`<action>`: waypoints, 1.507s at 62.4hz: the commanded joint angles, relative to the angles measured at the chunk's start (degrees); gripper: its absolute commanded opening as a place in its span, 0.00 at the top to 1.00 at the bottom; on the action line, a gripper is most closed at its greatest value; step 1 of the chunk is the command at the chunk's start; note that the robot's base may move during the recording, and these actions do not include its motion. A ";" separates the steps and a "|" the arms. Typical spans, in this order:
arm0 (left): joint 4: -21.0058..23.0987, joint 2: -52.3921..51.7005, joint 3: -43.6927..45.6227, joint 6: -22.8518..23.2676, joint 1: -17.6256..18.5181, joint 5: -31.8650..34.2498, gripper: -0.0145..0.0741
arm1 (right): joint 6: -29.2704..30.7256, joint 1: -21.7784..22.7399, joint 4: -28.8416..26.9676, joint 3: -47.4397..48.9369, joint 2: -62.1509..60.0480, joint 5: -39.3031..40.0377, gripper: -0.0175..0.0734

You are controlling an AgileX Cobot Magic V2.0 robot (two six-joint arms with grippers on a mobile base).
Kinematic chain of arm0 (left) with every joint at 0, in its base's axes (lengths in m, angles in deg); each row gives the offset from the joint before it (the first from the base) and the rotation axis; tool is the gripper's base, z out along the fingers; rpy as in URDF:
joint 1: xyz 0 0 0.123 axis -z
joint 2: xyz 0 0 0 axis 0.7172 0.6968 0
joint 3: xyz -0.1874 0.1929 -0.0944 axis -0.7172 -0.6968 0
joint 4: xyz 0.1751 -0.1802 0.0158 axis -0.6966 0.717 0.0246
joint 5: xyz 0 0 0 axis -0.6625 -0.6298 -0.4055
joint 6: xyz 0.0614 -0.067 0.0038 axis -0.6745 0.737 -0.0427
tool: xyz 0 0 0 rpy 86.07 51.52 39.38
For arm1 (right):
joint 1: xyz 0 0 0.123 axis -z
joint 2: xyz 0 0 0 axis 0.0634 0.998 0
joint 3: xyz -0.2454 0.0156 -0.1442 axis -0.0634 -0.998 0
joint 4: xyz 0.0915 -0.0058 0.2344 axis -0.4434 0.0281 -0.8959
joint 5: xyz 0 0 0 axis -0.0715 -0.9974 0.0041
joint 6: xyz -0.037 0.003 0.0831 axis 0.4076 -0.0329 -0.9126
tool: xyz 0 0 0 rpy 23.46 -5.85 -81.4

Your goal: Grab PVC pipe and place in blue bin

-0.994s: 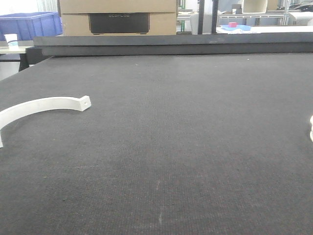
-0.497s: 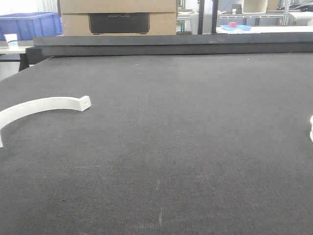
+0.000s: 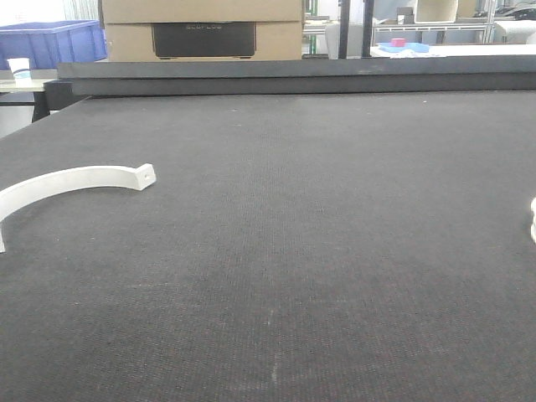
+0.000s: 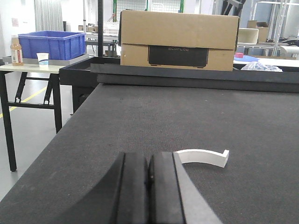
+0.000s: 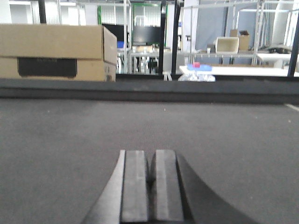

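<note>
Dark table [image 3: 335,251]: PVC pipe [image 3: 533,219] ungrasped, blue bin [image 4: 51,45] far off; left tool [image 4: 149,161] and right tool [image 5: 150,159] closed, empty.

- The front-facing view sits low at the near edge of the desk [image 3: 335,251]. It looks level across it to the cardboard box [image 3: 201,29] and blue bin [image 3: 50,42] beyond.
- The left wrist view sits just behind the left fingers [image 4: 135,186], looking ahead past their tips. It shares the cardboard box, the blue bin and the curved white piece [image 4: 203,156], which lies ahead-right of the tips.
- The right wrist view sits close behind the right fingers [image 5: 135,186], facing likewise. It shares the cardboard box, ahead-left.
</note>
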 commanded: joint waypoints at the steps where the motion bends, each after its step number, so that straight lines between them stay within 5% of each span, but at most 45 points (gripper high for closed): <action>1: -0.09 -0.32 0.09 0.06 -0.06 0.78 0.96 | 0.05 0.25 0.50 -0.02 -0.16 4.04 0.99; 20: 2.48 -0.32 1.54 0.06 -0.06 12.88 0.96 | -0.06 0.25 0.21 -0.02 -0.16 16.82 0.99; 29: -2.32 -0.32 10.45 0.06 -0.06 11.28 0.96 | -0.33 0.25 -3.03 3.84 -0.16 16.73 0.99; 56: -3.16 14.37 36.55 0.06 -0.06 -6.13 0.96 | -0.33 0.25 -3.19 26.02 9.17 3.65 0.99; 71: 0.71 25.54 44.86 0.06 -0.06 -10.83 0.96 | -0.33 0.25 -3.19 37.51 23.13 -9.69 0.99; 94: 8.16 43.04 57.74 0.06 -0.06 -36.75 0.96 | -0.33 0.25 -3.19 56.03 51.38 -33.54 0.99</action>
